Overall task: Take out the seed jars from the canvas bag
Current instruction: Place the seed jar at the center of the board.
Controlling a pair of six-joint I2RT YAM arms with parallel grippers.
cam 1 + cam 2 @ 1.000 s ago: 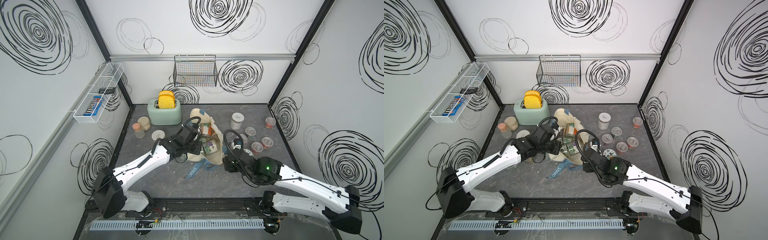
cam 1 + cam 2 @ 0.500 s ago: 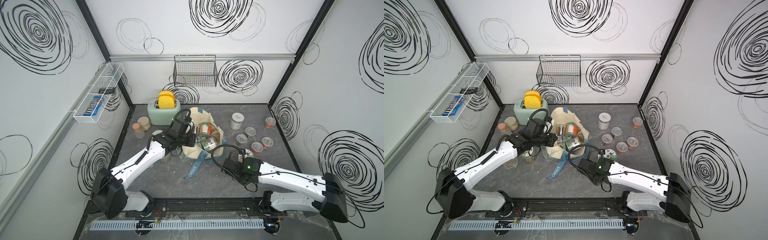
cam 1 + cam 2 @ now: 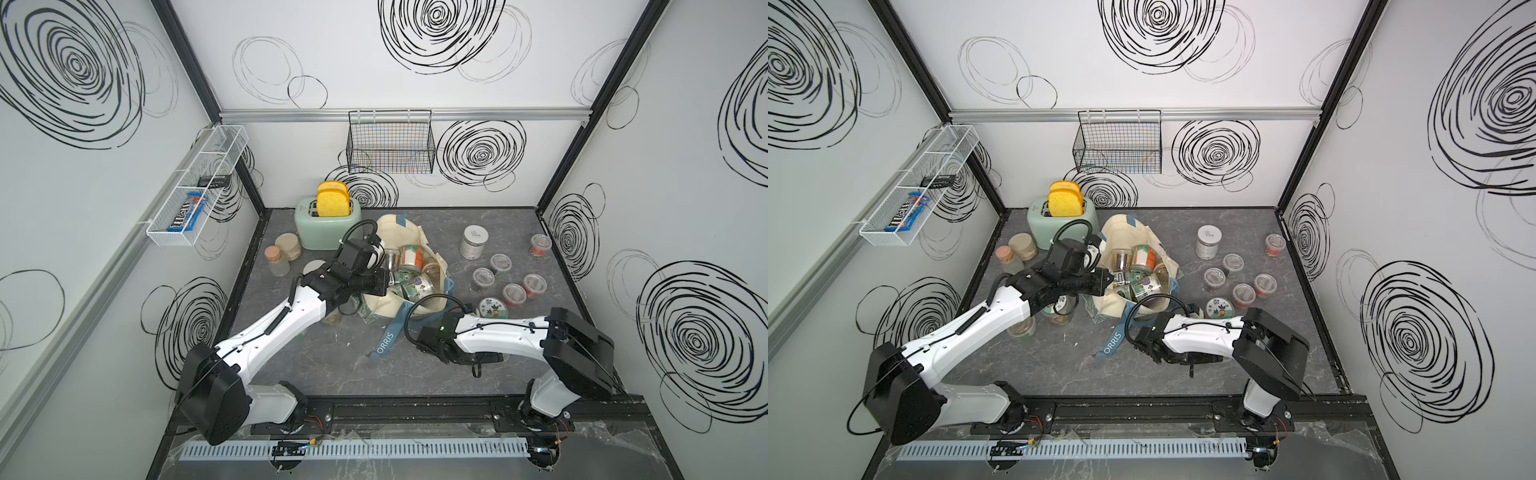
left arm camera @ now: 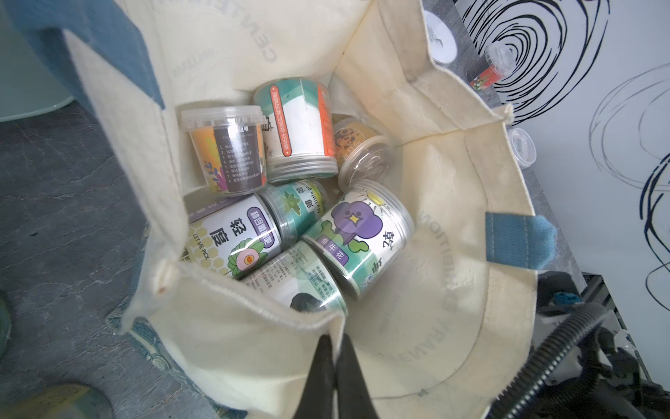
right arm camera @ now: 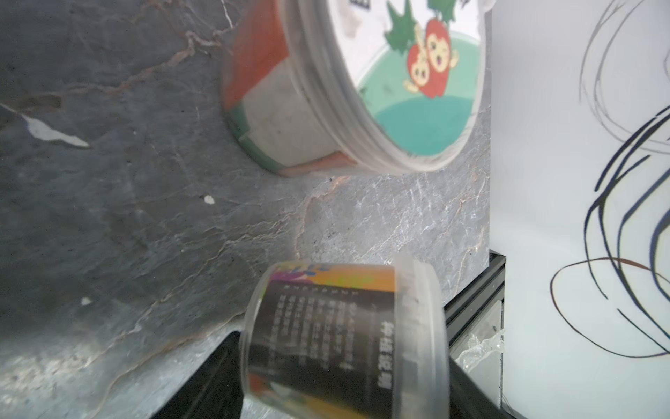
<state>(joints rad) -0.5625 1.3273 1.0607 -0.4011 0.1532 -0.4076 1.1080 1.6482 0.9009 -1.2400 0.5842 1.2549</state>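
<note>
Pinching the canvas bag (image 4: pixel 253 344) rim tight, left gripper (image 4: pixel 335 341) props it; right gripper (image 5: pixel 344 373), half-spread, has between its jaws a seed jar (image 5: pixel 340 326) that may slip and roll

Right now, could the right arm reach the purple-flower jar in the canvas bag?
Probably not yet: the right gripper has an orange-labelled jar between its jaws. Otherwise the way looks free: the left gripper pinches the bag open, and the purple-flower jar lies on top.
</note>
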